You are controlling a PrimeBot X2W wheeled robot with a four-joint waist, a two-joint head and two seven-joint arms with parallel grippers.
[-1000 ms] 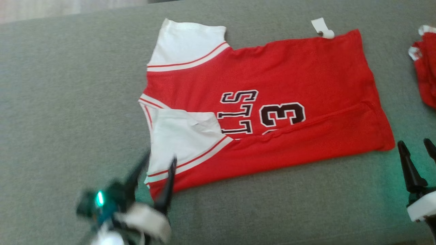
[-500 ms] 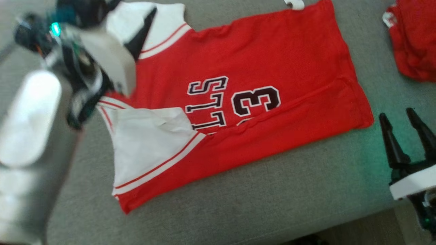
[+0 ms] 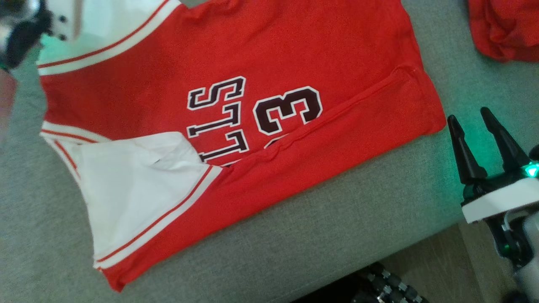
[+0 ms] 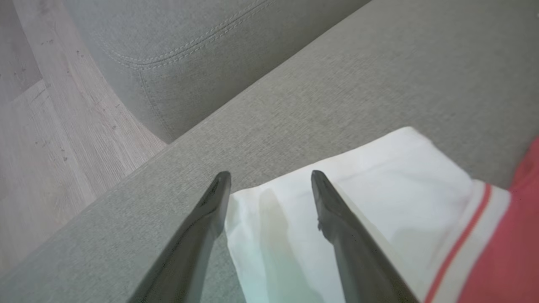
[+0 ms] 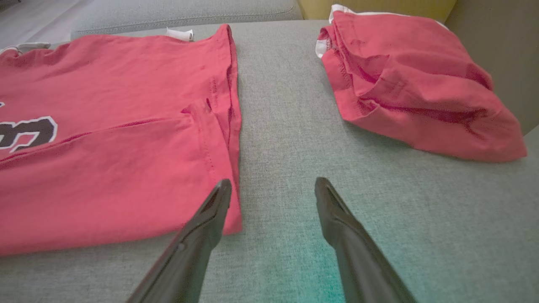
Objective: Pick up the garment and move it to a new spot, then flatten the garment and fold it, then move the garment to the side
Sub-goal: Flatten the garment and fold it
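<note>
The garment (image 3: 252, 54) is a red jersey with white sleeves and dark lettering, lying flat on the grey cushion (image 3: 337, 235). Its near side edge is folded in over part of the lettering. Its near sleeve (image 3: 139, 189) lies across the chest. My left gripper (image 4: 269, 174) is open over the corner of the far white sleeve (image 4: 379, 185), one finger above the cloth and one above the cushion. In the head view its wrist (image 3: 23, 27) shows blurred at the top left. My right gripper (image 3: 469, 117) (image 5: 273, 182) stands open just beside the hem corner (image 5: 219, 168), holding nothing.
A second red garment (image 3: 505, 29) (image 5: 412, 84) lies crumpled at the far right of the cushion. The cushion's front edge runs close to my right gripper, with wooden floor (image 3: 442, 261) and a dark ribbed thing (image 3: 379, 286) below it. Beyond the far sleeve are another cushion (image 4: 202, 50) and floor (image 4: 54, 134).
The head camera has swung, so the whole picture has shifted. My left arm has moved from the near sleeve across to the far sleeve. The right gripper stays by the hem corner.
</note>
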